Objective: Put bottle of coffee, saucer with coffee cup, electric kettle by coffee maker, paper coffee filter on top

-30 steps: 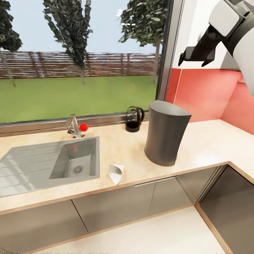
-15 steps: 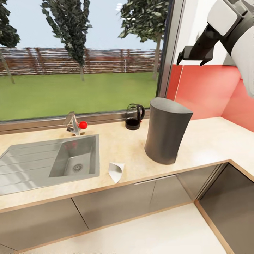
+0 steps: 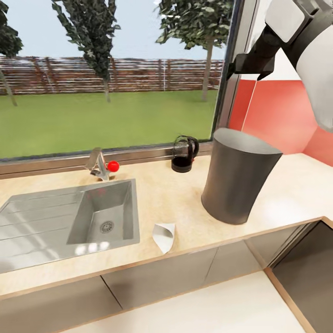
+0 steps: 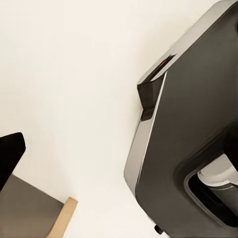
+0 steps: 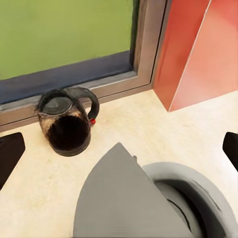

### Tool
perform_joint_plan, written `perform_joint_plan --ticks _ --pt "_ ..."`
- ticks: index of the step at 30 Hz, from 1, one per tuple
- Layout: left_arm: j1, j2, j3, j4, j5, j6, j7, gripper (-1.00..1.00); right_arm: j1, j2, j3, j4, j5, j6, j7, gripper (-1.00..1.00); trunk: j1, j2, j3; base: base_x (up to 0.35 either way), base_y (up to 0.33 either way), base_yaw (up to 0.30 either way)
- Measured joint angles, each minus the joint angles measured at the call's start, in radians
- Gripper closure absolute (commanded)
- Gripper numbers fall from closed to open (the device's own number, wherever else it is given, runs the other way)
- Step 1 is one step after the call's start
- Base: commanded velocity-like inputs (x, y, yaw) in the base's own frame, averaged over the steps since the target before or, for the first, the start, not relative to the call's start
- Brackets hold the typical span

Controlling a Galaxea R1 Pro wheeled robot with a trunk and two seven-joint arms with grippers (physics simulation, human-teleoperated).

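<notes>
- The paper coffee filter, a white cone, lay on its side on the countertop, close to the front edge, between the sink and the coffee maker.
- The sink, a steel basin with a ribbed drainer beside it, sat in the counter on the robot's left, its drain visible in the basin floor.
- The coffee maker, a tall grey body with a flat top, stood upright on the counter to the right of the filter; from the right wrist view its top showed an open, rounded recess.
- The faucet with a red knob stood behind the sink, against the window ledge.
- The electric kettle, dark glass with a black handle, stood upright near the window sill, behind and to the left of the coffee maker and apart from it; the right wrist view showed it beyond the coffee maker's top.
- The right gripper hung high above the coffee maker, near the window frame and the red wall panel; its dark fingertips sat at opposite edges of the right wrist view, so the jaws stood wide apart with nothing between them.
- The left wrist view showed a pale floor, a dark part of the robot's body and one dark fingertip; I could not tell how the left jaws stood.
</notes>
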Motion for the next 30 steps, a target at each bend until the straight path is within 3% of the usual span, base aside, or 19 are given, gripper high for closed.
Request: perform_joint_plan --ticks 8,30 --pt "0.0 0.0 -0.002 -0.001 -0.044 -0.002 0.001 -1.0 0.0 0.003 0.0 -0.002 0.004 0.0 -0.004 -1.0 0.0 0.0 -0.013 0.03 0.02 0.0" --pt "0.0 -0.002 -0.006 -0.001 -0.05 0.0 0.001 -1.0 0.0 0.003 0.002 -0.007 0.004 0.0 -0.005 -1.0 0.0 0.0 -0.049 0.166 0.156 0.0"
